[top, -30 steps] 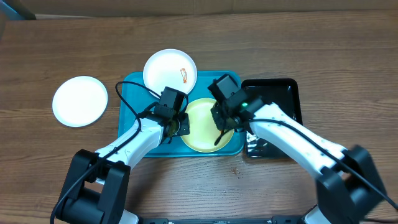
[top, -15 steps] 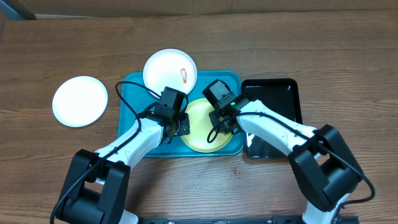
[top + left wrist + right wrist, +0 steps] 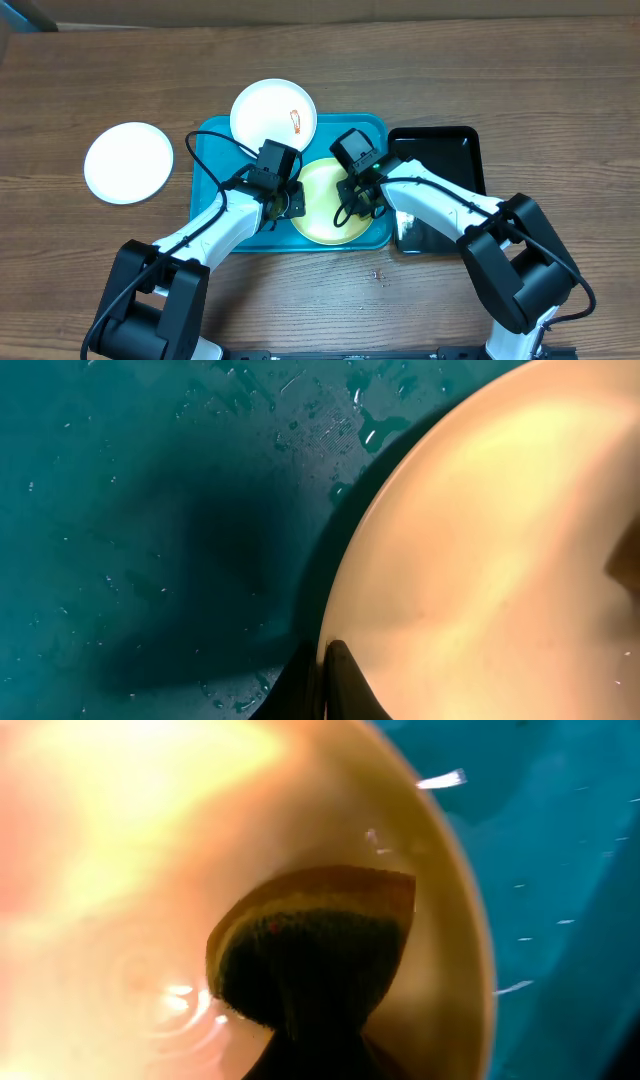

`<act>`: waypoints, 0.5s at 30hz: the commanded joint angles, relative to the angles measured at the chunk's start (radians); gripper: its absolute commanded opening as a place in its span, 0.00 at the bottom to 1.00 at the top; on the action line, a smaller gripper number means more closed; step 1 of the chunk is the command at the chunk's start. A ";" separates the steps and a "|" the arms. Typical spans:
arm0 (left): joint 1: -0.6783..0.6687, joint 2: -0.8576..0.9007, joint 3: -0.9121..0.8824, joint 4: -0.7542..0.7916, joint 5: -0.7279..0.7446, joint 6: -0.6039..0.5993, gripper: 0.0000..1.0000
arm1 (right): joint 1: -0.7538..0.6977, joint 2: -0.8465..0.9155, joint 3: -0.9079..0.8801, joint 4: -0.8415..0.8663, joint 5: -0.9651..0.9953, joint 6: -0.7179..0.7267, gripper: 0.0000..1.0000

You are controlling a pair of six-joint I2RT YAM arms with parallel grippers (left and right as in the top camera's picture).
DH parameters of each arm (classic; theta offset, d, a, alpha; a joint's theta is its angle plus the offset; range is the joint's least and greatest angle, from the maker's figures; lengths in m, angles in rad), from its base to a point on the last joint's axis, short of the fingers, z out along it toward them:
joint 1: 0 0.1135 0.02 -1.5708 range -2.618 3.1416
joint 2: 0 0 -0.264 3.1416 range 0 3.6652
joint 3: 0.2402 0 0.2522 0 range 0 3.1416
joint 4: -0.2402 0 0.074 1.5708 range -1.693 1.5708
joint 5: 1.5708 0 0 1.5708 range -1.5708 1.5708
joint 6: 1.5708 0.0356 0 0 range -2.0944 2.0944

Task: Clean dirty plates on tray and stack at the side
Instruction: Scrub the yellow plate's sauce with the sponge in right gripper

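The pale yellow-green plate (image 3: 325, 208) lies in the turquoise tray (image 3: 215, 150) at its front right. My left gripper (image 3: 291, 200) is shut on this plate's left rim; in the left wrist view its fingers (image 3: 325, 670) pinch the rim of the plate (image 3: 500, 540). My right gripper (image 3: 357, 196) is shut on a sponge (image 3: 310, 945) with a dark scrub face, pressed on the plate's wet inside (image 3: 110, 870). A white plate with an orange-red smear (image 3: 273, 112) leans on the tray's far rim. A clean white plate (image 3: 128, 162) lies on the table at the left.
A glossy black tray (image 3: 450, 150) stands right of the turquoise tray, under my right arm. Water drops dot the turquoise tray floor (image 3: 150, 510). The wooden table (image 3: 560, 110) extends all round.
My right gripper with the sponge has moved down onto the yellow-green plate. My left gripper has stayed on the plate's rim.
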 commanded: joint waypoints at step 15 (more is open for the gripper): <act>-0.001 -0.005 -0.011 0.000 0.008 -0.006 0.04 | -0.111 -0.009 0.112 0.065 -0.657 0.026 0.04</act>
